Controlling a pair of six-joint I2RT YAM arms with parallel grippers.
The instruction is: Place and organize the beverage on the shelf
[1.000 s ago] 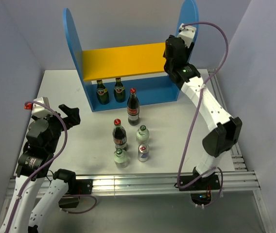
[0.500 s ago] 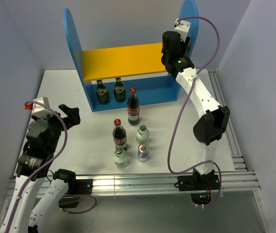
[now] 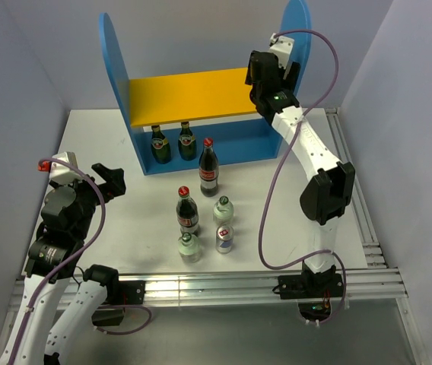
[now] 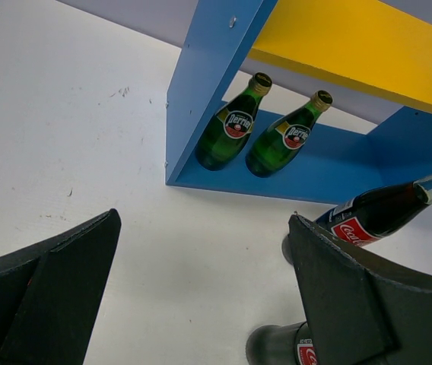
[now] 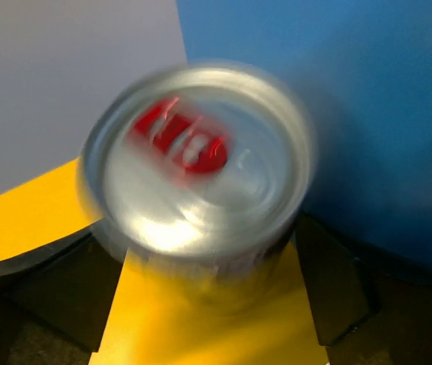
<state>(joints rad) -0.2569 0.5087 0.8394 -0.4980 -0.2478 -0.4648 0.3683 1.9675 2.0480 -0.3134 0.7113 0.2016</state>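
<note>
Beverage on table: five drinks stood between the middle of the table (image 3: pixel 102 144) and its near edge, namely two cola bottles (image 3: pixel 208 169), two green-capped bottles (image 3: pixel 223 208) and a silver can (image 3: pixel 224 239).
Shelf (image 3: pixel 113 68): stood centred at the far edge; two green glass bottles (image 3: pixel 160 144) were on the left of its blue base.
Second can (image 5: pixel 197 175): blurred, over the right end of the yellow board (image 3: pixel 185 95).
Right gripper (image 5: pixel 193 300): one finger sat on each side of that can; they were opening, not clamping it.
Left gripper (image 4: pixel 204 251): fingers spread wide with nothing between them, near the left edge.
</note>
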